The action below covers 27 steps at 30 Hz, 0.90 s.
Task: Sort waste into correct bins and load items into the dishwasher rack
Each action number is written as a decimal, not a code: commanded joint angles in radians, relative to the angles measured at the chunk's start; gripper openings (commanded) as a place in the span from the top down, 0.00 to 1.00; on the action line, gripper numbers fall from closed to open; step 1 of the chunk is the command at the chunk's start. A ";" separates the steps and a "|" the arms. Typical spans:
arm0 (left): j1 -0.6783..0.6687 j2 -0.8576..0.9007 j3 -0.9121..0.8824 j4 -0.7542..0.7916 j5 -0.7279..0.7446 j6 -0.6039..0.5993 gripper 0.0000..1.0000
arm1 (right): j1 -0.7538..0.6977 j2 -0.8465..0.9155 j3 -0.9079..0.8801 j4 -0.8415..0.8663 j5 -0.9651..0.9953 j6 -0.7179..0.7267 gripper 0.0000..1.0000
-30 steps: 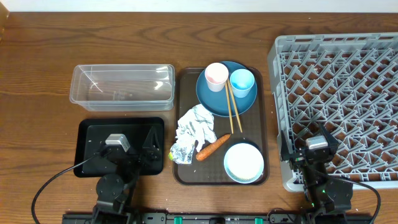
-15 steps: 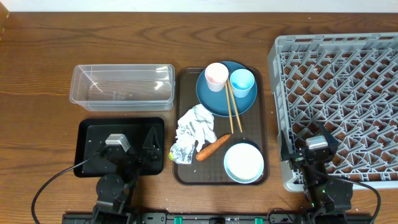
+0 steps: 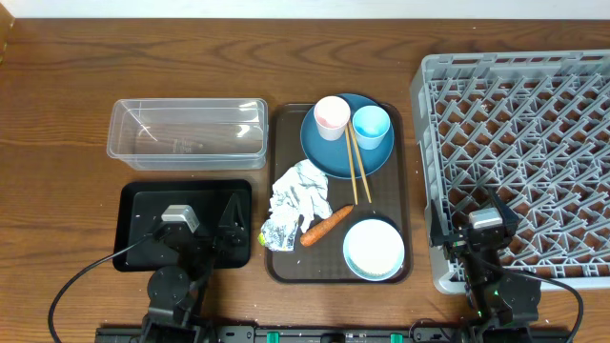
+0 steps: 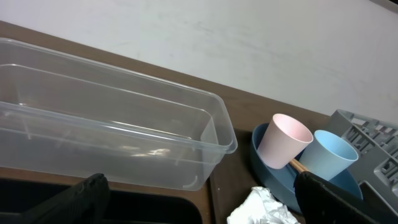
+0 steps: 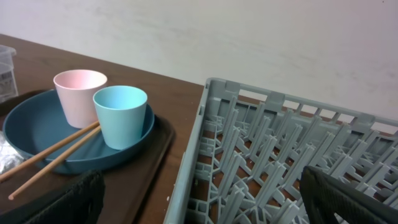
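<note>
The crumpled white paper (image 3: 301, 193), the shiny foil (image 3: 279, 235) and the smooth orange carrot (image 3: 326, 225) are found on the brown tray (image 3: 282, 269), beside the round pale bowl (image 3: 374, 250). The pink cup (image 3: 332, 117), blue cup (image 3: 371, 126) and thin wooden chopsticks (image 3: 356, 171) are set on the dark blue plate (image 3: 329, 157). Nothing has been moved in the last second, so sorting is judged not begun. Nothing is seen in the clear tub (image 3: 124, 143) or the grey grid rack (image 3: 534, 114). The left pincer (image 4: 205, 202) and right pincer (image 5: 199, 205) are spread wide, with nothing gripped.
</note>
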 commanded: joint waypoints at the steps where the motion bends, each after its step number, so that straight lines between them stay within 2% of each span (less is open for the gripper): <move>1: 0.004 -0.005 -0.028 -0.021 -0.005 0.023 0.02 | -0.006 -0.004 -0.002 -0.004 0.007 -0.008 0.01; 12: 0.004 -0.005 -0.028 -0.021 -0.003 0.021 0.02 | -0.006 -0.004 -0.002 -0.004 0.007 -0.008 0.01; 20: 0.004 -0.005 -0.006 0.060 0.171 -0.173 0.02 | -0.006 -0.004 -0.002 -0.004 0.007 -0.008 0.01; 23: 0.004 -0.005 0.055 0.022 0.217 -0.172 0.02 | -0.006 -0.004 -0.002 -0.004 0.007 -0.008 0.01; 27: 0.004 0.021 0.236 -0.158 0.198 -0.159 0.02 | -0.006 -0.004 -0.002 -0.004 0.007 -0.008 0.01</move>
